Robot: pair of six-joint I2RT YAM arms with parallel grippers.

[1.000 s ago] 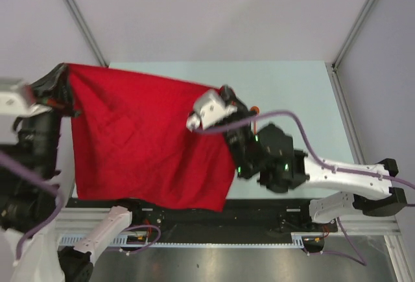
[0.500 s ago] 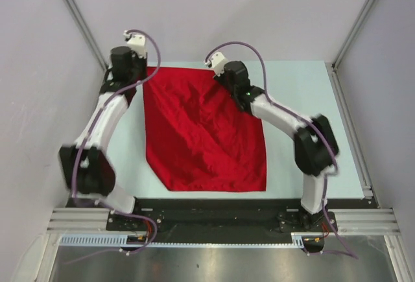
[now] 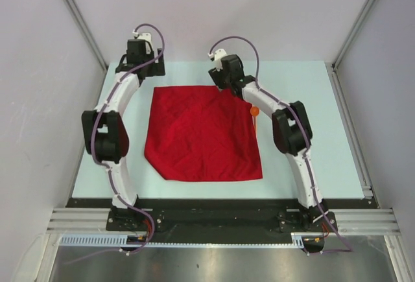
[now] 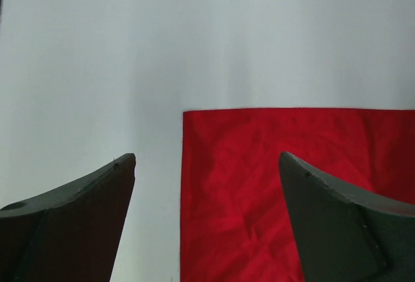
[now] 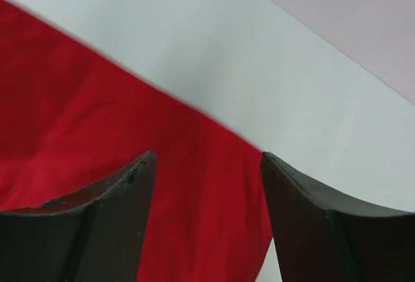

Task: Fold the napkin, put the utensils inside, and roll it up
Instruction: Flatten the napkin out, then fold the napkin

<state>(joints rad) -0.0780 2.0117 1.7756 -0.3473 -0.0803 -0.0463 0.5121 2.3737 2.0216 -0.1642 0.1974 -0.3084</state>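
Both standing open, gripping nothing: left tool [image 4: 207, 159], right tool [image 5: 209, 155] | hovering over far corners of napkin [image 3: 204, 136] | napkin lying flat on worktop [image 3: 311, 94] | spoon [image 3: 255, 111] lying at its right edge

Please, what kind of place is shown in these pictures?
Probably a robot lab cell, not a dining room: two arms bolted to a metal rail, and a bare table between plain walls, holding only a napkin and spoon.

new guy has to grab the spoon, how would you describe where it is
On the pale table lies a flat red napkin. At its right edge, near the far corner, sits the spoon: small, thin, the only orange thing.
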